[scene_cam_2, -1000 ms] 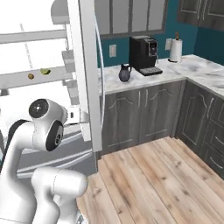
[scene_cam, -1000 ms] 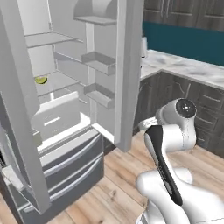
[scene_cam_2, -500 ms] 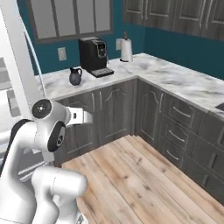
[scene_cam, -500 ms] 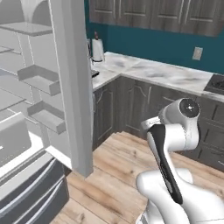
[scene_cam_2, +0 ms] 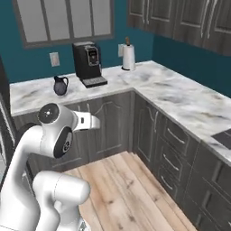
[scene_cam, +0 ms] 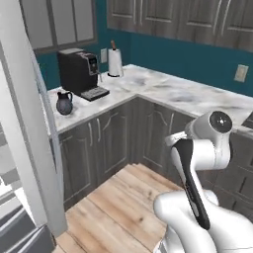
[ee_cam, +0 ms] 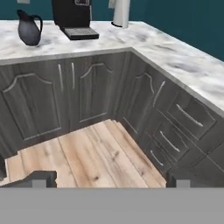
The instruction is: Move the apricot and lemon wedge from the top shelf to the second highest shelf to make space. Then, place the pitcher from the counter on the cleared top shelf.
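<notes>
Fingers of the gripper [ee_cam: 109,179] stand apart, holding nothing. I'd approach the glossy dark round-bellied pitcher [scene_cam: 64,103] on the white-grey marbled stone counter [scene_cam: 163,91] squarely (handle side).

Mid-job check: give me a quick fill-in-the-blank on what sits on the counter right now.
The dark glossy pitcher stands on the white and grey marbled counter, just to the ____ of the black coffee machine in the right base view.
The white paper towel roll stands ____.
The floor is made of ____ planks.
Missing: left; upright; wooden
</notes>
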Controlling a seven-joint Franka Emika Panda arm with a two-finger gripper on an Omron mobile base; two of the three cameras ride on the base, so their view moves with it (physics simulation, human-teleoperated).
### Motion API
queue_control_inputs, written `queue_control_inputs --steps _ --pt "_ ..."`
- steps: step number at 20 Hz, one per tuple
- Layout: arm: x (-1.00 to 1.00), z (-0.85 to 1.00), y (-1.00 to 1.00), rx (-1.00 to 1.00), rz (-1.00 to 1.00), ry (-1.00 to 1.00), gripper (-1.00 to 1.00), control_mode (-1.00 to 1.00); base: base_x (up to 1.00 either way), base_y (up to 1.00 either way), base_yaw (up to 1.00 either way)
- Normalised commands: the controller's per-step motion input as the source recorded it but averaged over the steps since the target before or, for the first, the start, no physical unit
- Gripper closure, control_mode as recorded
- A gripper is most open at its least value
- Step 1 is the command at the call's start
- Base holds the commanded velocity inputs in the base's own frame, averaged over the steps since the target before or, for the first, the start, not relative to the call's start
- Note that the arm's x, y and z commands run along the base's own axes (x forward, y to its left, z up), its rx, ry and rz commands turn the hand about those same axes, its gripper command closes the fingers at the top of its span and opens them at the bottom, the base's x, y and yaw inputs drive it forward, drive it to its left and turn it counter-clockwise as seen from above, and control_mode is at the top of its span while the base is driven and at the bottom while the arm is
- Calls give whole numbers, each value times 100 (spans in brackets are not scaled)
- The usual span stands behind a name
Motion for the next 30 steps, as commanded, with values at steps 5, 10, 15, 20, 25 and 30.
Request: queue_control_inputs --steps 5,10,15,20,25,30 --pt "0 0 0 0 0 0 -100 100 74 -55 58" --pt "0 0 0 0 0 0 -100 100 71 -47 60" --pt "0 0 0 0 0 0 -100 100 78 -35 61" --pt "0 0 0 0 0 0 -100 100 74 -30 55" --pt "0 0 0 0 0 0 -100 100 63 -43 48" --pt "0 0 0 0 0 0 -100 100 59 -44 39"
